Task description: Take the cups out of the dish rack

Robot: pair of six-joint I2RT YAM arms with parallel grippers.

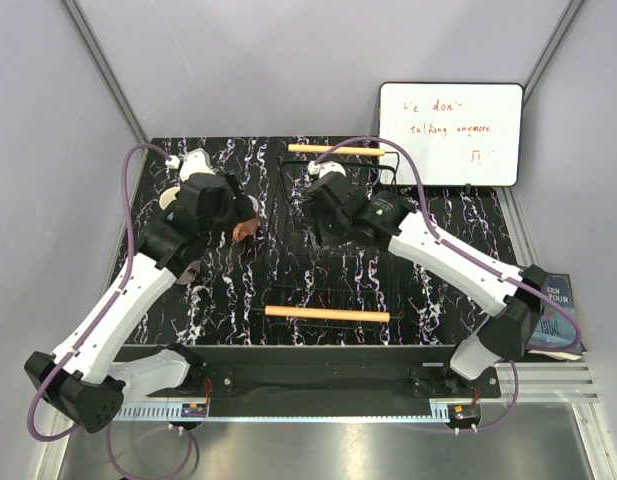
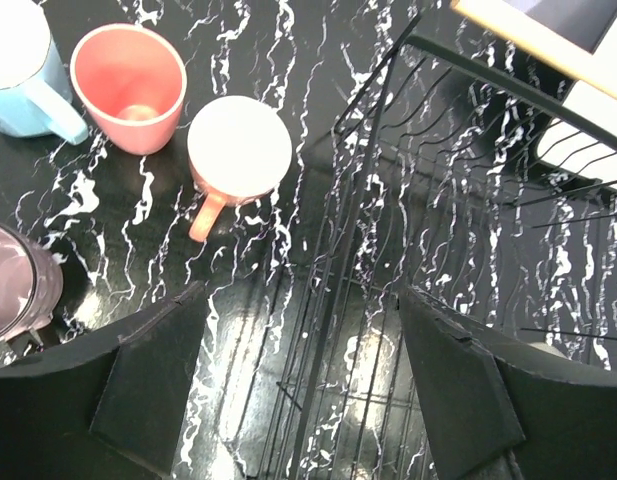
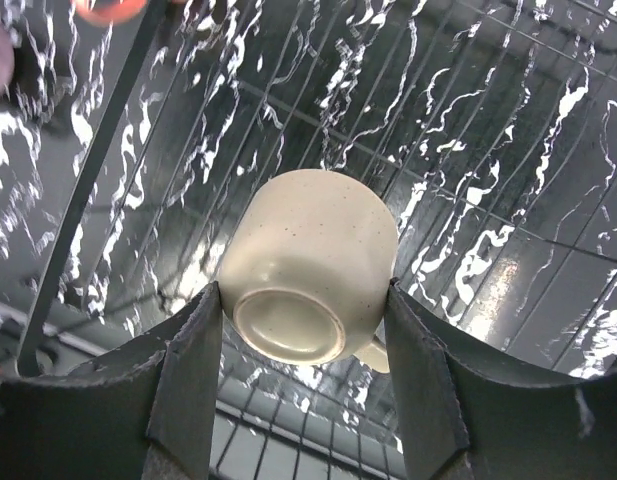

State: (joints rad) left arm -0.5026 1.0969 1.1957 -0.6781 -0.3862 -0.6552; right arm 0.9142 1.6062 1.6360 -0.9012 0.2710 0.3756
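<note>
The black wire dish rack (image 1: 328, 260) lies mid-table with a wooden handle at each end. In the right wrist view a small cream mug (image 3: 308, 260) hangs upside down, base towards the camera, over the rack wires (image 3: 488, 150). My right gripper (image 3: 303, 325) is shut on it, a finger pressed against each side. My left gripper (image 2: 298, 380) is open and empty above the rack's left edge (image 2: 328, 260). Left of the rack on the table stand the light blue mug (image 2: 23, 75), the pink mug (image 2: 128, 85), the terracotta mug (image 2: 238, 145) and the mauve mug (image 2: 13, 285).
A white whiteboard (image 1: 450, 134) leans at the back right, just behind the rack's far handle (image 1: 336, 149). The near handle (image 1: 326, 314) lies towards the arm bases. A dark book (image 1: 560, 315) sits off the table's right edge. Grey walls close in both sides.
</note>
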